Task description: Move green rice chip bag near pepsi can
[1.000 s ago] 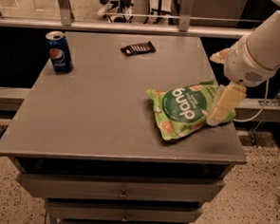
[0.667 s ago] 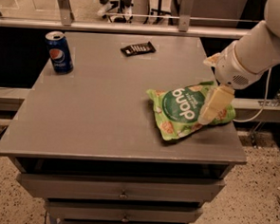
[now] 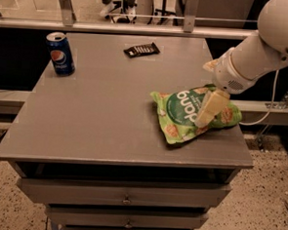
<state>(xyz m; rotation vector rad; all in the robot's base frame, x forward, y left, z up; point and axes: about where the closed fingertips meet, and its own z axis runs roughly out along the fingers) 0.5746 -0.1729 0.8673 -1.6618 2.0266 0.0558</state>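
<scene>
Bag (image 3: 181,107): flat at the table's (image 3: 95,119) front right, well apart from the can (image 3: 59,54) at back left.
Handling: likely light, crinkly and slippery; pinch a crimped edge.
Gripper (image 3: 203,119): down on the bag's right half; it is open, not gripping yet.
Surface: flat grey top, with a wrapper (image 3: 142,49) near the back.

Gripper (image 3: 206,116) at green rice chip bag (image 3: 179,112); bare tabletop (image 3: 104,117) to pepsi can (image 3: 59,53)

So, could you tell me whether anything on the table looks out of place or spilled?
Nothing is spilled or damaged. The green rice chip bag lies crumpled near the right edge of the table, with the gripper on it; the pepsi can stands upright far left.
</scene>
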